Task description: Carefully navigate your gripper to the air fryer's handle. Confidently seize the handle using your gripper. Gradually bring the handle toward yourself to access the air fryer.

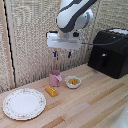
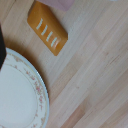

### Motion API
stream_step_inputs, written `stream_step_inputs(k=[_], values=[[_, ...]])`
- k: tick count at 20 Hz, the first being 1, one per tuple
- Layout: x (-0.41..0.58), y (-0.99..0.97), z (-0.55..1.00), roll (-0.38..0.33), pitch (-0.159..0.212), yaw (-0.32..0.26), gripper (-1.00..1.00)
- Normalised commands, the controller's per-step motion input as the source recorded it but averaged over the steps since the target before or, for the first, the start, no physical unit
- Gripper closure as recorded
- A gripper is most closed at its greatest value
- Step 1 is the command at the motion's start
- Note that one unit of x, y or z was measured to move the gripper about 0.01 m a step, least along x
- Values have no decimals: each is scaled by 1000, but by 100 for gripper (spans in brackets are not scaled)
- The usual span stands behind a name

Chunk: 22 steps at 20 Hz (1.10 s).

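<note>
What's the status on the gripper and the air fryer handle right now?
Gripper open, empty, high above the pink mug. Handle untouched, air fryer drawer closed. Path to the handle looks clear.

Glossy black air fryer (image 1: 110, 52), wooden table (image 1: 95, 102)

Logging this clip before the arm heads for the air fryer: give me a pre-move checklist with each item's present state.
1. Gripper empty: ok, nothing between the blue tips in the exterior view.
2. Jaws open enough for the handle: ok, tips stand apart.
3. Handle in view and unblocked: ok, nothing in front of it on the air fryer.
4. Gripper at the handle: not ok, it hangs above the mug, well off to the exterior view's left of the fryer.
5. Drawer shut: cannot tell for sure; it looks flush.
6. Wrist view on target: not ok, it shows only the plate, an orange block and part of the mug.
</note>
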Motion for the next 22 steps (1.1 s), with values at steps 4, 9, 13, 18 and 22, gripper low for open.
stream_step_inputs(k=[4, 9, 13, 18, 22], values=[[16, -1, 0, -305, -27, -226, -100], [1, 0, -5, -369, -47, -151, -100], [-111, 0, -29, -375, -79, -36, -100], [-145, 0, -34, -375, -85, -4, -100], [-101, 0, -10, -375, -125, 25, -100]])
